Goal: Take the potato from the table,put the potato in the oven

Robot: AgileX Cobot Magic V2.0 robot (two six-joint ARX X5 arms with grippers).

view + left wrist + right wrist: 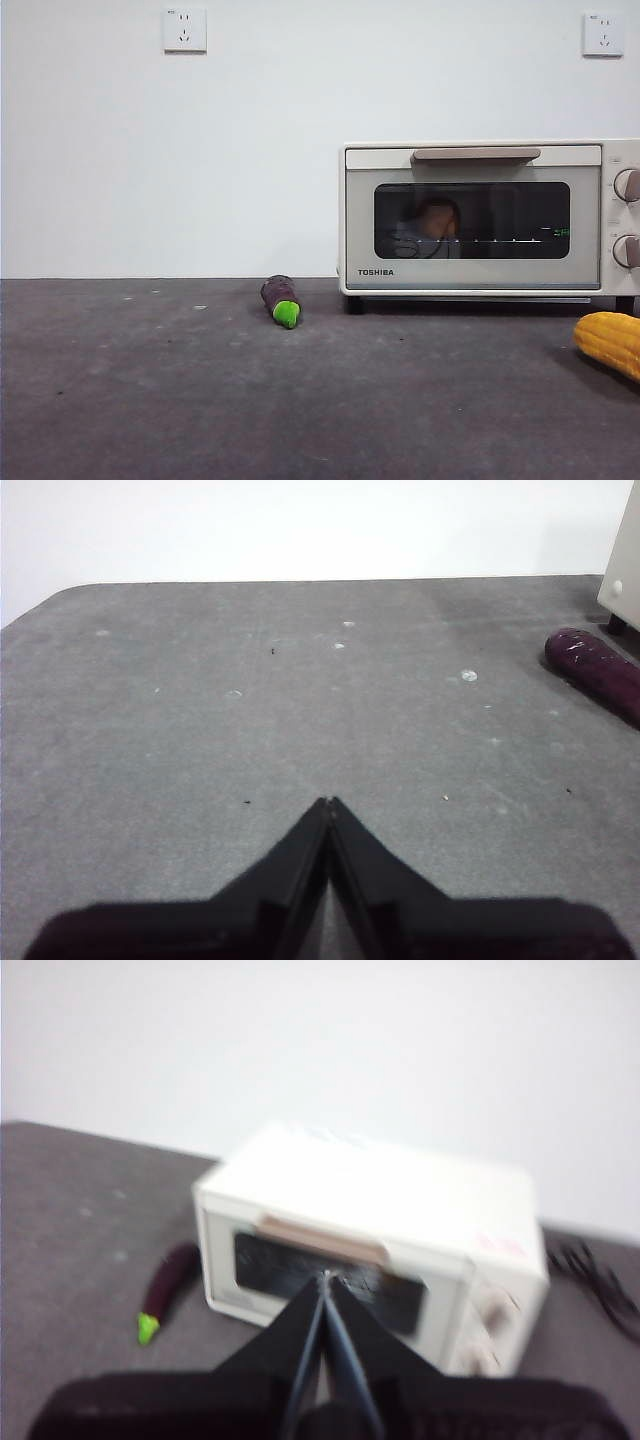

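Spanning every view, the flat dark grey mottled table (150, 400) is the largest item I read from my station; it lies below both end effectors. The cream-white boxy Toshiba toaster oven (480, 220) stands on it with its door closed, beige bar handle (476, 155) across the upper edge and two round knobs (627, 185) beside the dark glass window. Through that glass I see a rounded orange-brown potato (438, 222) resting inside the oven.

The right gripper (326, 1278) hangs above and in front of the oven, tips aimed at the door, jaws pressed together and empty. That view is blurred.

The left gripper (329, 802) sits low over bare table, well apart from the oven, jaws also pressed together with nothing between them.

A yellow corn cob (610, 343) lies on the table near the oven's knob side. A small purple eggplant with a green tip (281, 299) lies just beside the oven's other front corner, off to one side of the left gripper.
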